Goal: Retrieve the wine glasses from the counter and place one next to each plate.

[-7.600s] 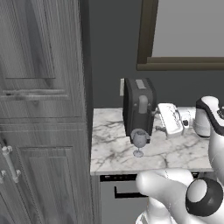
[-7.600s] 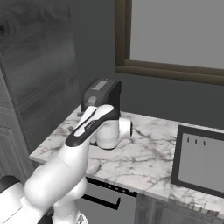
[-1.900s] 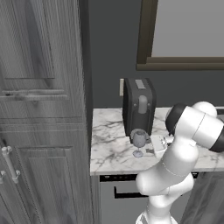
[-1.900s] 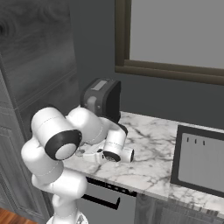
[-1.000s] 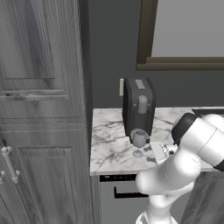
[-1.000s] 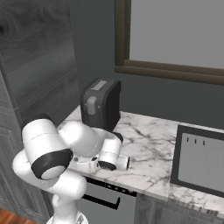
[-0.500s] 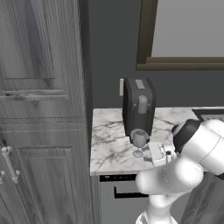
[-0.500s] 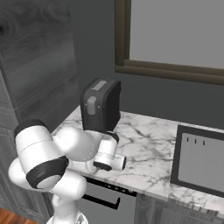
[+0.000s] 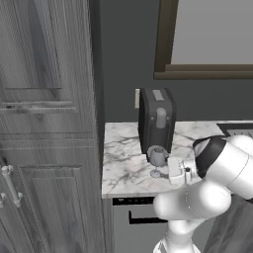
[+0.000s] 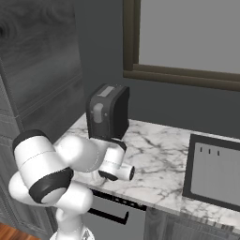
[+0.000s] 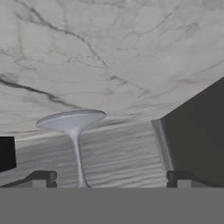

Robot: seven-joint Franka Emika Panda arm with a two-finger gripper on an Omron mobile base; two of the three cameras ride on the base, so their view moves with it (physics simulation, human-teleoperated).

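One wine glass (image 9: 157,160) stands upright on the marble counter (image 9: 123,170), just in front of a dark coffee machine. My gripper (image 9: 167,166) sits level with the glass at its right side, fingers pointing at it. The hand view is rolled over, so the glass's round foot (image 11: 72,120) shows near the middle and its thin stem (image 11: 78,164) runs down between my two fingertips (image 11: 43,178), left of centre. The gripper (image 11: 111,179) is open and nothing is gripped. The plates are out of view.
The coffee machine (image 9: 157,118) (image 10: 108,112) stands close behind the glass. A tall grey wood cabinet (image 9: 49,123) walls off the counter's left end. A dark-rimmed sink lies at the counter's right. A black bar handle (image 10: 108,213) runs below the counter edge.
The arm has folded lower and the hand has crept left toward the glass, now right beside it. The glass has not moved and the jaws stayed wide.
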